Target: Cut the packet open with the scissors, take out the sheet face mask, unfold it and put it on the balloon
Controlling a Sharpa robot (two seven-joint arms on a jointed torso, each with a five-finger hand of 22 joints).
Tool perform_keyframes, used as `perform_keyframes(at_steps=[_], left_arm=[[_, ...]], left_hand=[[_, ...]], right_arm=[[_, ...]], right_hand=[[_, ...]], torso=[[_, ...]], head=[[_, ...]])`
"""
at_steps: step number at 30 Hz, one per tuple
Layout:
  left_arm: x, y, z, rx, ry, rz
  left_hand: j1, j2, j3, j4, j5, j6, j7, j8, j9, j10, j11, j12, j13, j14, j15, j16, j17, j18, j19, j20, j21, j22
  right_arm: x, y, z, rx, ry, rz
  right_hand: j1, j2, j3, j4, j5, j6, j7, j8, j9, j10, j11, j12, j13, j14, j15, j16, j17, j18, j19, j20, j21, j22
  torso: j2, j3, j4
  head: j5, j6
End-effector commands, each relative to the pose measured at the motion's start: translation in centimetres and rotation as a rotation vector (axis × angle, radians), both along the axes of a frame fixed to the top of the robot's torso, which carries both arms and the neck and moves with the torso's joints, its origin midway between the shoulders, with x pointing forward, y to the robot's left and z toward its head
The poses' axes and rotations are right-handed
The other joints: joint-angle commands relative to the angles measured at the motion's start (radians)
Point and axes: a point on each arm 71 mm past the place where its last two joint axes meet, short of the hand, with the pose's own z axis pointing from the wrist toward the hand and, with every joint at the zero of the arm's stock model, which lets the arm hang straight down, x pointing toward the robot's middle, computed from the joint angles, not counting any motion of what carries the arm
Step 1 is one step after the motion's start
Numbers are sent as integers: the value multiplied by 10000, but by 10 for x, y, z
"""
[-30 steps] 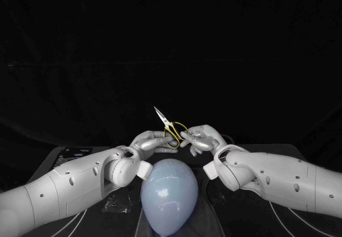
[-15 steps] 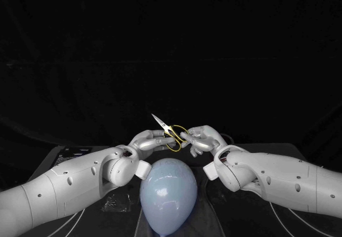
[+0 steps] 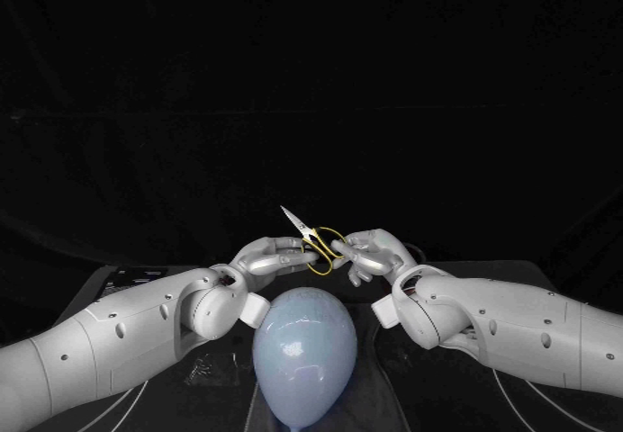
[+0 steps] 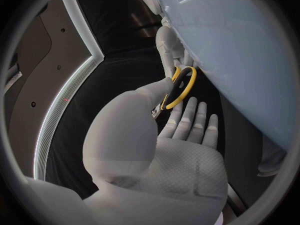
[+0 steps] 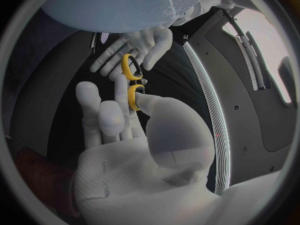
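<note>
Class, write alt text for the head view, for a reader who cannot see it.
The left hand is open, and the right hand alone holds small scissors by one yellow handle, blades pointing up and to the picture's left. Nearer the robot, just below the hands, lies a pale blue balloon.

The black table (image 3: 500, 269) bears the pale balloon (image 3: 305, 351); a crinkled clear packet (image 3: 212, 371) lies just beside it.
</note>
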Motion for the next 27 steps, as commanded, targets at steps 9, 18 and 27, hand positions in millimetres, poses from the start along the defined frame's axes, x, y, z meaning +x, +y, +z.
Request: perform_keyframes(at_steps=[9, 18, 27], left_arm=[[0, 2, 5, -1330, 125, -60], [5, 8, 6, -2010, 423, 673], [8, 8, 4, -2071, 710, 1172]], left_hand=[[-718, 161, -1358, 864, -13, 15, 592, 429, -95, 380, -521, 399, -56, 569, -206, 266, -268, 356, 934, 9, 235, 156], [-841, 409, -2937, 2132, -15, 519, 843, 703, -230, 1327, -243, 408, -63, 1813, -398, 150, -594, 474, 2223, 13, 541, 242], [146, 853, -3186, 2450, -15, 997, 891, 661, -439, 2053, -301, 51, -84, 2545, -502, -192, -819, 548, 2780, 11, 639, 254]], right_arm=[[0, -2, 0, 108, 110, 45], [-1, -3, 0, 74, 163, 119], [-2, -2, 0, 78, 196, 207]], right_hand=[[58, 49, 134, -128, 28, 60, -40, 61, 10, 69, -2, -46, 12, 57, -5, 29, 12, -24, 66, -12, 53, 6], [55, 54, 148, -147, 28, 53, -42, 69, 27, 74, -5, -54, 22, 62, -8, 27, 12, -24, 69, -16, 55, 7], [55, 54, 148, -147, 28, 53, -42, 69, 27, 74, -5, -54, 22, 62, -8, 27, 12, -24, 69, -16, 55, 7]], torso=[[-6, 3, -2], [-2, 6, -8], [3, 11, 1]], head=[[24, -12], [47, -49], [73, -58]])
